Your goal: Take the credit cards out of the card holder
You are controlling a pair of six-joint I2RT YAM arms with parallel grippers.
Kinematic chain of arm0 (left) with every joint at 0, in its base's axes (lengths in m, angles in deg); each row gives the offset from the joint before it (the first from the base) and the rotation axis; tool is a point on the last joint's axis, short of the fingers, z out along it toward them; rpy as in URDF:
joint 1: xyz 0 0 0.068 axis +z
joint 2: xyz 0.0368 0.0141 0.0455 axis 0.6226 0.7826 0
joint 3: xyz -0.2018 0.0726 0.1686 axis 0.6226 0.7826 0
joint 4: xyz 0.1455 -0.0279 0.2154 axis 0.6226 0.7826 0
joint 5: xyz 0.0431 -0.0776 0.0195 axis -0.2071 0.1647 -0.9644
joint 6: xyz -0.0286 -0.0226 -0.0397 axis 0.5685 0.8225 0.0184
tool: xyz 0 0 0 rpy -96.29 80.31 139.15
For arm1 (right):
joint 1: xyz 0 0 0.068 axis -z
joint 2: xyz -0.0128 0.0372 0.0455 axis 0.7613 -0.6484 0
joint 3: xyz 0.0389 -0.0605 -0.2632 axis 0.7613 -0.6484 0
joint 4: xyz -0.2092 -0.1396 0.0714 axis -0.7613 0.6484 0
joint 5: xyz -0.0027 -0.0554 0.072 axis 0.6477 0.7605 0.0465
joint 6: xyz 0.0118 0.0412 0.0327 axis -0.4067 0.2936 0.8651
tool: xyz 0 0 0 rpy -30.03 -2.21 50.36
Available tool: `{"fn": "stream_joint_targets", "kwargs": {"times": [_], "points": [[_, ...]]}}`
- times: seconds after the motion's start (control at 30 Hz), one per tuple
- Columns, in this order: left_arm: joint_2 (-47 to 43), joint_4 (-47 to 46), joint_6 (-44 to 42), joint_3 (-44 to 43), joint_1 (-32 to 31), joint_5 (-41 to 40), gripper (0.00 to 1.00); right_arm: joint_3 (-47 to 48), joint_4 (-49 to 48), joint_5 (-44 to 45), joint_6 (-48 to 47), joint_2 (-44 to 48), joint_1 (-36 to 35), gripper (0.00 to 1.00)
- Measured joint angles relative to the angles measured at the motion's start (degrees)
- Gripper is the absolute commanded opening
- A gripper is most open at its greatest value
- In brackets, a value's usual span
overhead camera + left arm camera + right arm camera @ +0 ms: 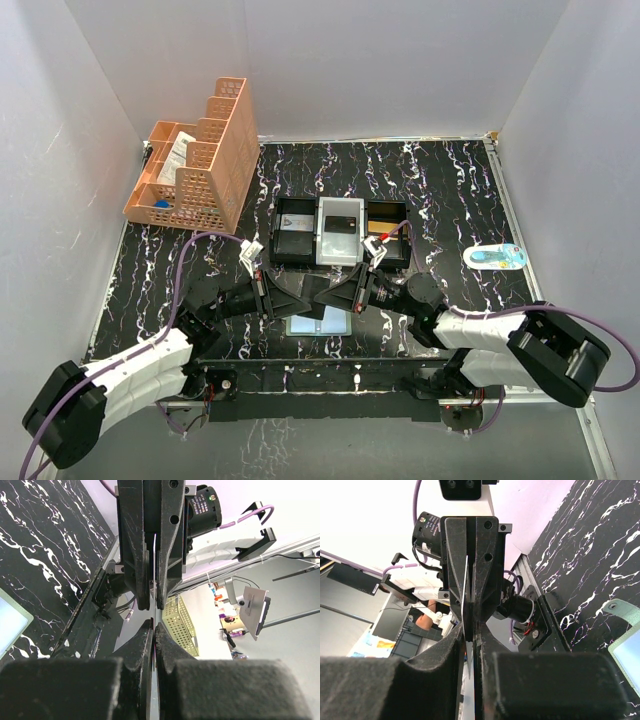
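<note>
The card holder (318,323) lies open on the black marbled table, pale blue-grey inside facing up, right under both grippers. It also shows at the left edge of the left wrist view (7,625) and at the right edge of the right wrist view (626,642). My left gripper (292,298) and right gripper (342,297) meet tip to tip above it. The left is shut on, and the right still slightly open around, the same thin credit card (154,565), seen edge-on between the left fingertips (153,626) and, in the right wrist view, as a pale sliver (466,582) running into my right gripper (471,630).
A black-and-white three-compartment tray (298,208) with cards in it stands just behind the grippers. An orange lattice organiser (200,160) stands at the back left. A small white-and-blue object (495,257) lies at the right. White walls enclose the table.
</note>
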Motion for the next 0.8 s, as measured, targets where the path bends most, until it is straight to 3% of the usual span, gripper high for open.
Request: {"fn": "stream_joint_targets", "kwargs": {"times": [0.3,0.47,0.6,0.8], "points": [[0.28,-0.55,0.31,0.0,0.0,-0.24,0.02,0.09,-1.05,-0.46,0.52,-0.68,0.0,0.0],[-1.55,4.66,-2.05,-0.2,0.0,-1.73,0.63,-0.15,0.17,0.94,0.28,0.24,-0.02,0.0],[-4.46,13.05,-5.07,-0.94,0.0,-3.96,0.98,-0.74,4.87,3.69,-1.7,5.92,-0.04,0.0],[-9.75,33.35,-12.02,-8.09,0.0,-11.41,0.99,-0.35,17.46,7.96,-6.78,12.76,-0.07,0.0]]}}
